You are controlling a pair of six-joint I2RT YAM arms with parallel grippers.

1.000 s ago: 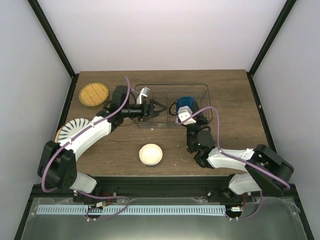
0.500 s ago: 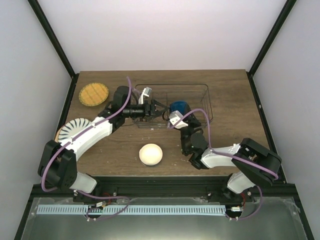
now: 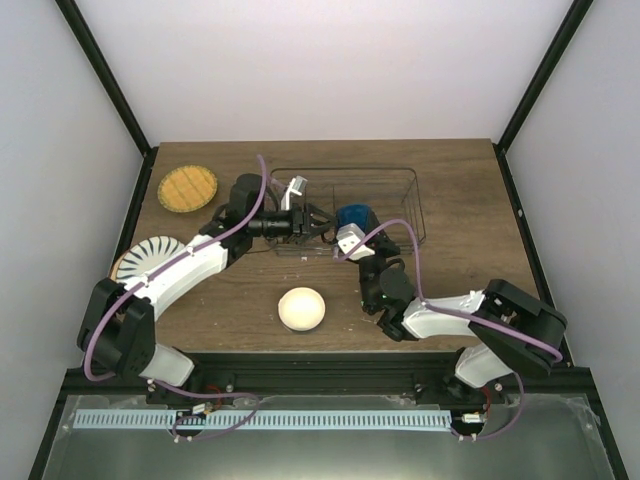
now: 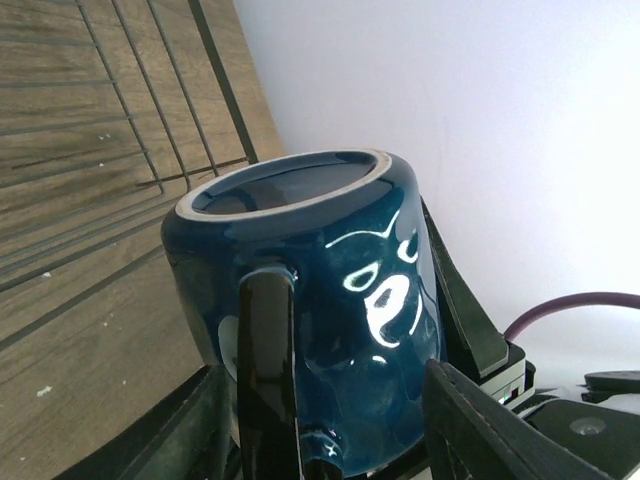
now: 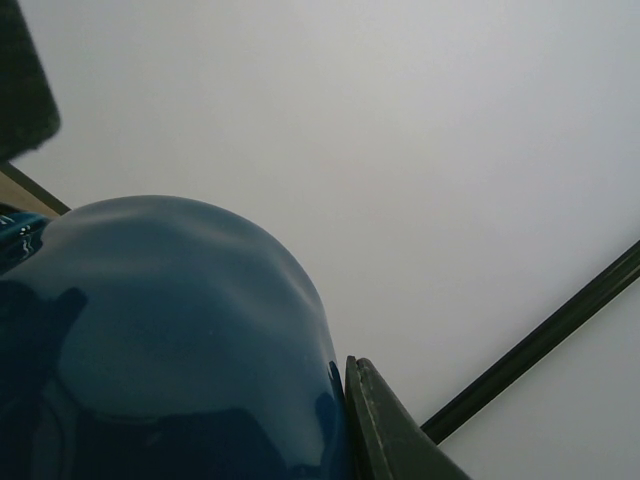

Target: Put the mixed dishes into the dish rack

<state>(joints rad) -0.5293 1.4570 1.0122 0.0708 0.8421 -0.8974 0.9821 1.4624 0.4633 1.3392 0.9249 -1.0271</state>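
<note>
Glazed dark blue, the cup [image 3: 353,216] sits inside the outline of the wire dish rack [image 3: 400,180] near its front edge in the overhead view. My right gripper [image 3: 350,238] comes up under it from the near side, and my left gripper [image 3: 315,222] reaches in from the left. I can't tell whether it hangs clear of the wires. The cream bowl [image 3: 302,309], the orange-yellow plate [image 3: 187,188] and the striped plate [image 3: 150,255] lie on the table outside the rack.

From my left wrist, the cup [image 4: 320,300] fills the frame with its handle towards me and its base uppermost. My fingers [image 4: 470,420] stand partly spread on either side of its body. I can't tell whether the pads are pressing on it.

From my right wrist, the cup's wall [image 5: 170,340] lies hard against my finger [image 5: 385,430]; I judge this hand clamped tight on it.

It looks stiff, weighty for its size, slick with glaze and breakable. I'd take hold across the round body or pinch the wall at the rim, not by the handle.
</note>
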